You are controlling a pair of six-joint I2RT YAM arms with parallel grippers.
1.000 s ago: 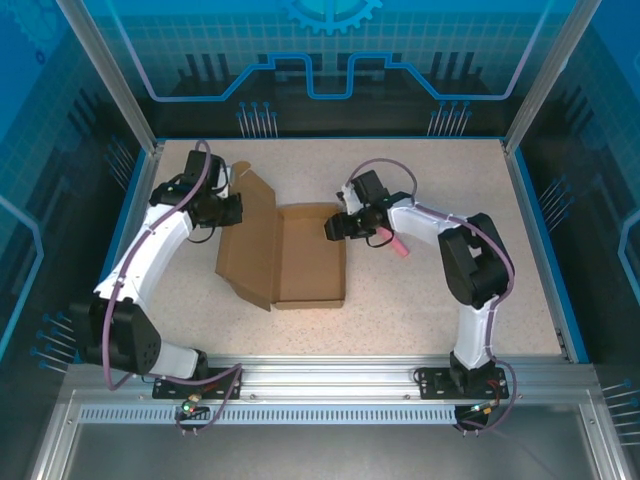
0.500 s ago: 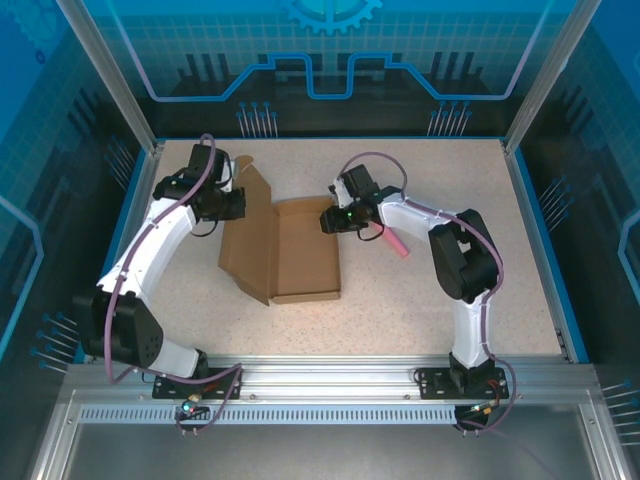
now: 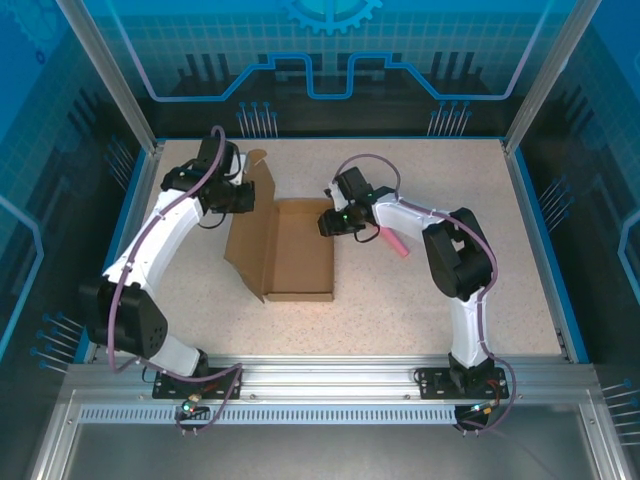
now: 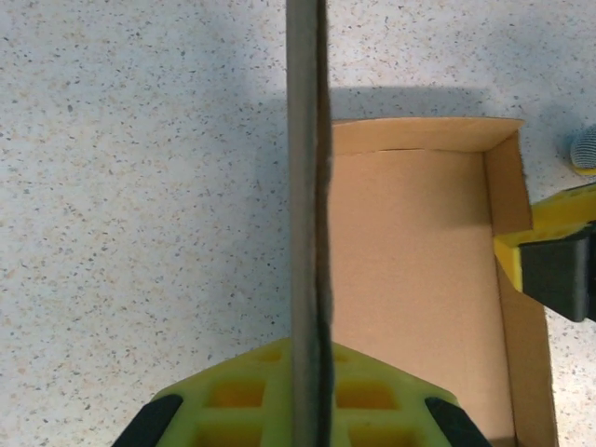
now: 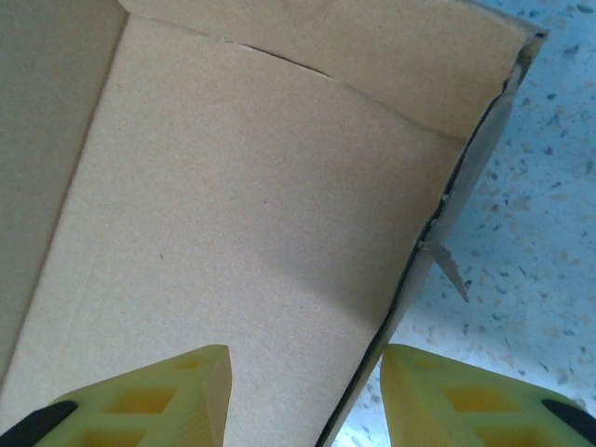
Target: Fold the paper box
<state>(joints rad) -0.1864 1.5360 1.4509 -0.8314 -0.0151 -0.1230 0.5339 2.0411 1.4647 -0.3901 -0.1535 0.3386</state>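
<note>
Left hand [image 4: 307, 396] clenched on paper box [image 4: 419, 279] flap; right hand [image 5: 303, 372] released, straddling wall.

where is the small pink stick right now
Top view: the small pink stick lies on the table right of the brown cardboard box, beside the right arm.

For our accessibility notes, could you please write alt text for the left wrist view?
The left gripper is shut on an upright flap of the paper box, seen edge-on down the frame's middle. Right of it lies the box's open tray on the speckled table.
</note>
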